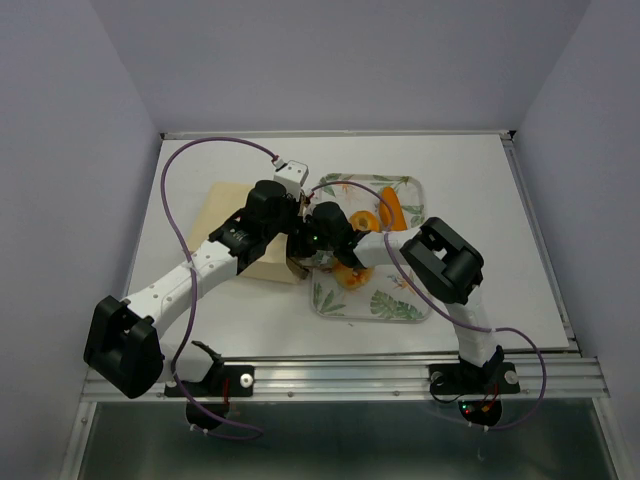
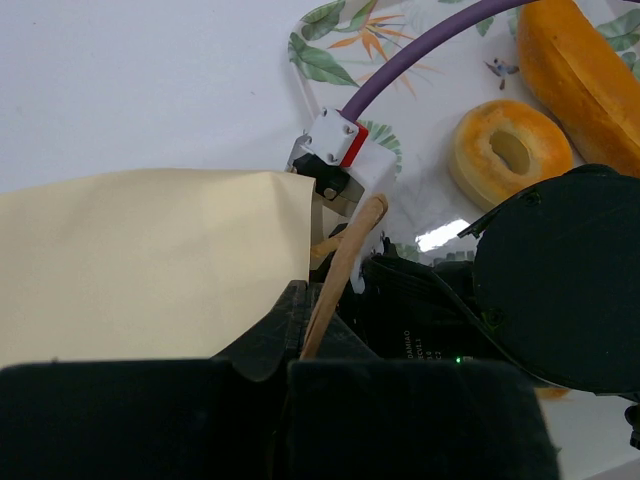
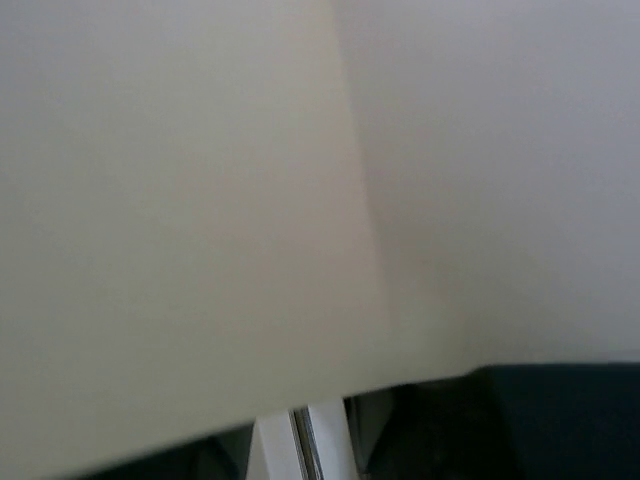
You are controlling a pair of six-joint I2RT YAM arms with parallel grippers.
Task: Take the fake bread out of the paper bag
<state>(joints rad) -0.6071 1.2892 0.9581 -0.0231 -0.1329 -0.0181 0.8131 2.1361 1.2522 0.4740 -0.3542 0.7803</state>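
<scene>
Left gripper (image 2: 298,318) seems clamped on the paper bag (image 2: 150,260) rim: hold steady while the right gripper (image 1: 312,248), jaws unseen inside, pulls more fake bread (image 1: 392,208) toward three o'clock

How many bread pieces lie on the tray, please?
3: long loaf at the tray's far edge, ring bun beside it, another piece nearer, partly covered. More may be hidden.

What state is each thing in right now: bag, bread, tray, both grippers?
paper bag: lying on its side, mouth toward the tray.
long loaf: out, on the tray.
ring bun: out, on the tray.
orange piece: on the tray, partly hidden by the right arm.
tray: flat on the table.
left gripper: seemingly shut on the bag's rim.
right gripper: reaching into the bag; partly open; closing or not unclear.
</scene>
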